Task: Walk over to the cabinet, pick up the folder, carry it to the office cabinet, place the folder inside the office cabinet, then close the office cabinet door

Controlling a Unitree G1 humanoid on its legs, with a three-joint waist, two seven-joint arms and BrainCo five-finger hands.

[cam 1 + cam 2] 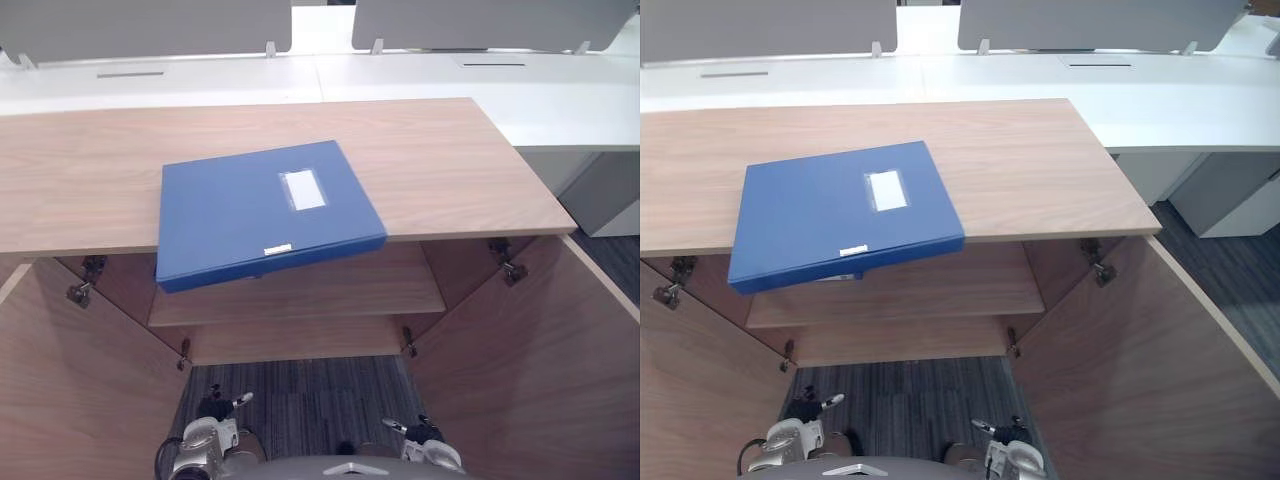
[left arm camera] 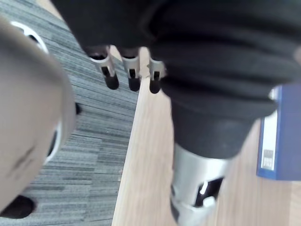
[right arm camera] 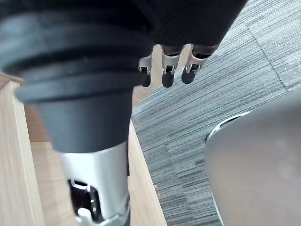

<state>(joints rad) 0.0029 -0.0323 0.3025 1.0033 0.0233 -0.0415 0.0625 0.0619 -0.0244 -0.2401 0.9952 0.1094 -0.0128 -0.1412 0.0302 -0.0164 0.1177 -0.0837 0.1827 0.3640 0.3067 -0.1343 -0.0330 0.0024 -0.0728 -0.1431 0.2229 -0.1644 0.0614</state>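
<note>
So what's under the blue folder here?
The folder lies on the cabinet top, its near edge overhanging above a shelf inside. Anything on the top directly beneath the folder is covered.

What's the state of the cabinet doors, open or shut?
Open. Both cabinet doors stand swung outward, leaving the inner shelf exposed between them.

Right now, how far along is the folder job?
Done: the walk; the robot stands at the cabinet, doors open. In hand: nothing; left hand and right hand hang low with relaxed fingers, and the blue folder lies on the cabinet top, overhanging its front edge. Left: pick up, carry, place inside, close the door.
</note>
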